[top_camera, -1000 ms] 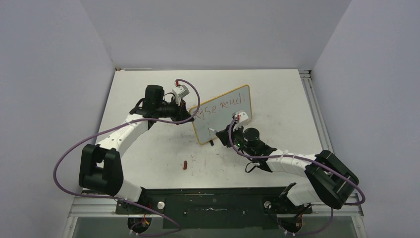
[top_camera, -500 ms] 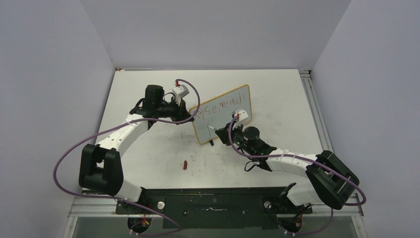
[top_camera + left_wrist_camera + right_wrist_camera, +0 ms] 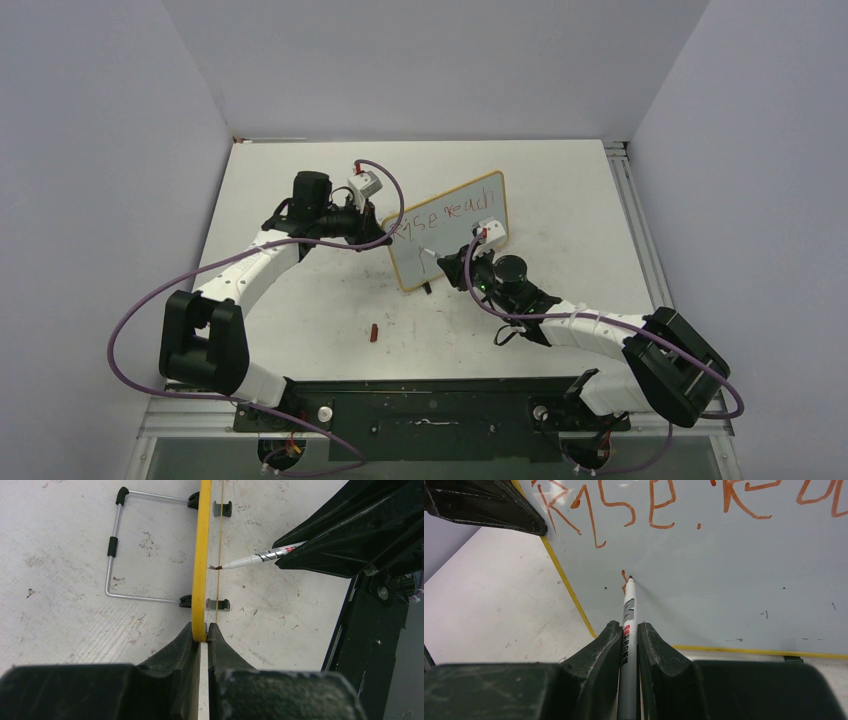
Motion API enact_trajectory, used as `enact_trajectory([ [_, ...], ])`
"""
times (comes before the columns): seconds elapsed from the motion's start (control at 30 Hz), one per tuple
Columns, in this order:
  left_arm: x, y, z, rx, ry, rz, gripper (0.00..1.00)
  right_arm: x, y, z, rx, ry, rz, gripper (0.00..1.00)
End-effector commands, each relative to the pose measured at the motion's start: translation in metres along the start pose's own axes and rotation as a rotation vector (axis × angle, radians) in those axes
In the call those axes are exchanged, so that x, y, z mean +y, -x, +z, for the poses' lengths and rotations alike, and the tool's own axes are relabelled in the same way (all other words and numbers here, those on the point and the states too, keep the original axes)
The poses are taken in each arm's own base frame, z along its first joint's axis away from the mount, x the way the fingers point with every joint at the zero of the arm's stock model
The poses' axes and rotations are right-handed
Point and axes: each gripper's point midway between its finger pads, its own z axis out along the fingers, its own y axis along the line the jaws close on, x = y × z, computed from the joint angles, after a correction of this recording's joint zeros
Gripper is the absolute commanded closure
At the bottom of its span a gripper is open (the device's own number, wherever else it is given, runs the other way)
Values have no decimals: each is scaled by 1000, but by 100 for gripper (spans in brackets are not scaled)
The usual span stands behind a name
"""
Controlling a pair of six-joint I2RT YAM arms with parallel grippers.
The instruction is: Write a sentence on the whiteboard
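Between the fingers of the right end effector point(image 3: 629, 626), a white marker point(image 3: 629, 602) is being gripped by its barrel, pointing straight ahead from the wrist, and its tip is touching the whiteboard point(image 3: 734, 580) just beyond those fingers. Above the tip, farther up the board's face, the sentence point(image 3: 659, 510) is showing as one line of orange-red letters, reading roughly "Ryse reach", and a short stroke is sitting right beside the tip, beneath that line. To the upper left of the right end effector, the left end effector point(image 3: 201, 629) is pinching the board's yellow frame, its two fingers closed narrowly on either face of the side edge. Ahead of the left end effector, the board is standing on the desk point(image 3: 60, 595) on small black feet, with its wire stand point(image 3: 112, 545) reaching out to the left of the frame on the back side, while the marker is coming in from the right to meet the writing face. Well behind both end effectors, toward the arm bases, a small dark red object point(image 3: 373, 332) is lying on the desk, apart from everything else.
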Motion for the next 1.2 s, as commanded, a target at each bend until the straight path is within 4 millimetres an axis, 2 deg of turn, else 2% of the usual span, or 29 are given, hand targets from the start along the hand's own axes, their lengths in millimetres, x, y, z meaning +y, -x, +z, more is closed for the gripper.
enact_trajectory([
  [0.0, -9, 9, -5, -8, -12, 52, 100, 9, 21, -1, -66, 33, -9, 95],
  [0.23, -10, 9, -5, -7, -14, 50, 100, 12, 19, -10, -61, 54, -4, 95],
  [0.47, -9, 9, -5, -6, -13, 50, 100, 5, -3, -20, -12, 34, 10, 95],
  [0.67, -9, 8, -4, -5, -13, 48, 100, 4, -12, -13, 17, 40, 1, 95],
  [1.17, -8, 7, -3, -1, -11, 47, 100, 10, -8, 2, 11, 64, -11, 95],
])
